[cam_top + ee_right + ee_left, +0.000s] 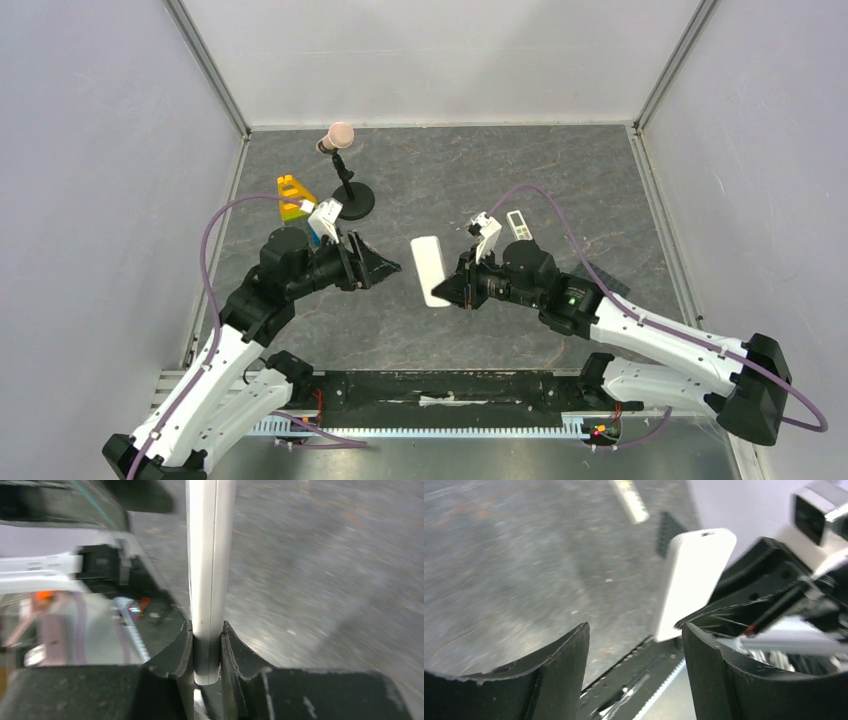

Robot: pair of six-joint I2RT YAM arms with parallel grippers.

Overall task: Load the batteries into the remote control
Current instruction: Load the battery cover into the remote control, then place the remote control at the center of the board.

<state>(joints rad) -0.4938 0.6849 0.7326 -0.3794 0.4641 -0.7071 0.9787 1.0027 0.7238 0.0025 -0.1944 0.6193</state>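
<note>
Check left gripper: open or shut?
Open. In the left wrist view the left gripper has its fingers wide apart with nothing between them; the remote sits beyond, clamped in the right gripper.

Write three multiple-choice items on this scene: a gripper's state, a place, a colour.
1. The left gripper is: A open, B shut on a battery, C shut empty.
2. The white remote is: A flat on the table, B in the right gripper, C in the left gripper.
3. The ball on the black stand is: A green, B pink, C blue.
Answers: A, its fingers stand apart with nothing gripped; B, that gripper's fingers pinch its edge; B, pale pink from above.
</note>
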